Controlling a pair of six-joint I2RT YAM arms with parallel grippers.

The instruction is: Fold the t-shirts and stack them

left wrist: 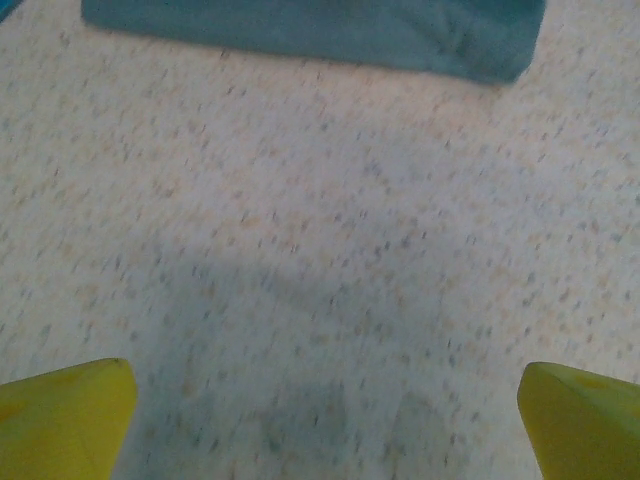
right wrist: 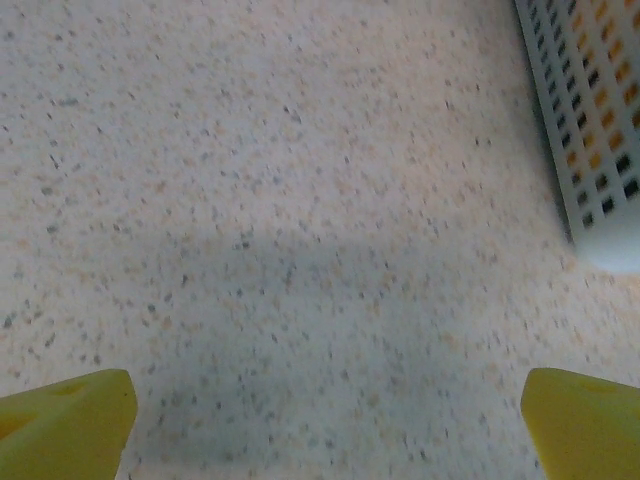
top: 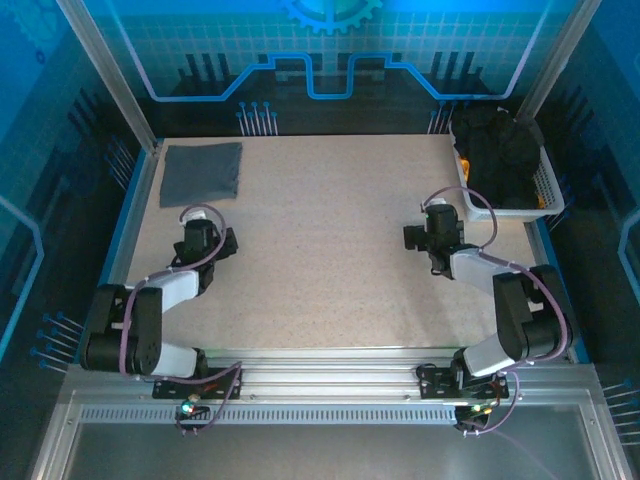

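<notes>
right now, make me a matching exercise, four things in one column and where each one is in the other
1 folded grey t-shirt
2 white mesh basket
3 heap of dark t-shirts
4 left gripper

a inside the basket
b open over bare table, left side
c flat at the far left corner
d far right corner of the table

Pairs: 1-c, 2-d, 3-a, 4-b

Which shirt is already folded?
The grey shirt lying flat on the table, far left; the dark ones sit bunched in the basket.
</notes>
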